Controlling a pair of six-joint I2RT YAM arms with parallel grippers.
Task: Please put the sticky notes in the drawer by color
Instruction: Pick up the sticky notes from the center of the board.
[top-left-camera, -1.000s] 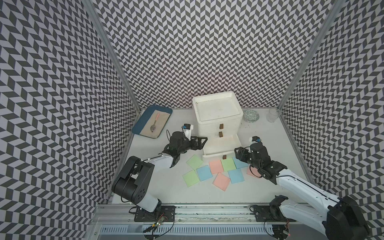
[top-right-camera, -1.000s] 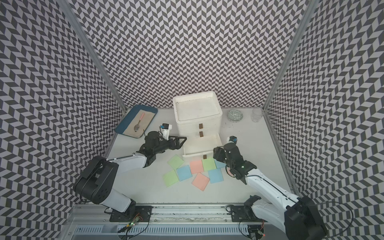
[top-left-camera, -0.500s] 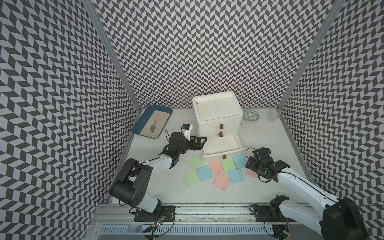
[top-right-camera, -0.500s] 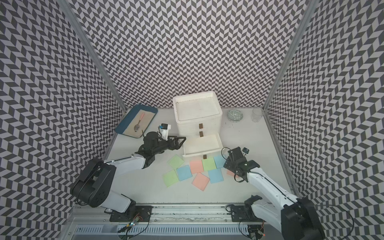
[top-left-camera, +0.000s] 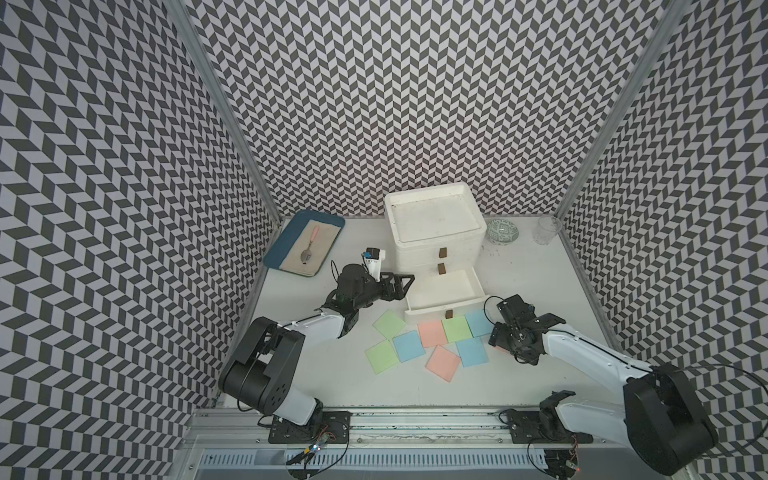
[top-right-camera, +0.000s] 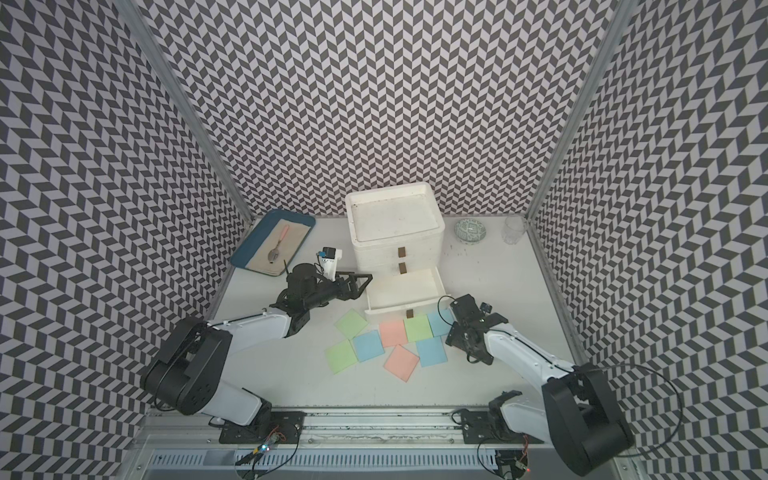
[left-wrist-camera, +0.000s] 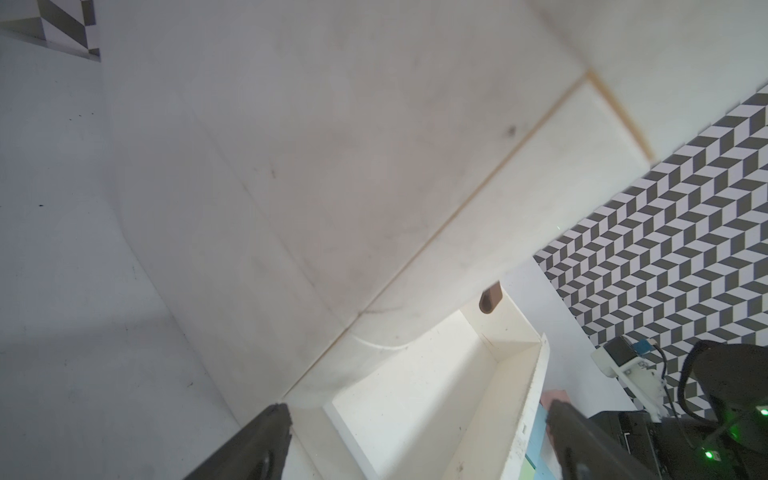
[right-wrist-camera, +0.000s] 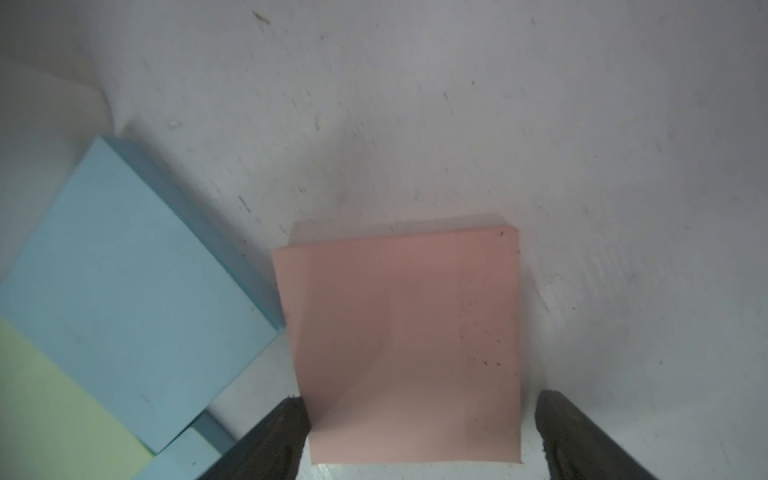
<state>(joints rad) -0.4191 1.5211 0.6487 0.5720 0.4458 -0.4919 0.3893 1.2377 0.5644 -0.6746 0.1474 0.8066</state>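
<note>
Right pincer (right-wrist-camera: 419, 401) released, jaws straddling a pink sticky note (right-wrist-camera: 399, 332) lying flat on the table (right-wrist-camera: 415, 104), at 3 o'clock of the other sticky notes (top-left-camera: 432, 332). Left pincer (top-left-camera: 405, 286) released, at 9 o'clock of the open drawer (top-left-camera: 432, 312).

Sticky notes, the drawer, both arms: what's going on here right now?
The right arm has its jaws open on either side of a salmon pink square paper sticky note lying flat. The left arm, jaws open and empty, sits beside the pulled-out bottom drawer of the white cabinet. The drawer is empty; eight green, blue and pink notes lie before it.
</note>
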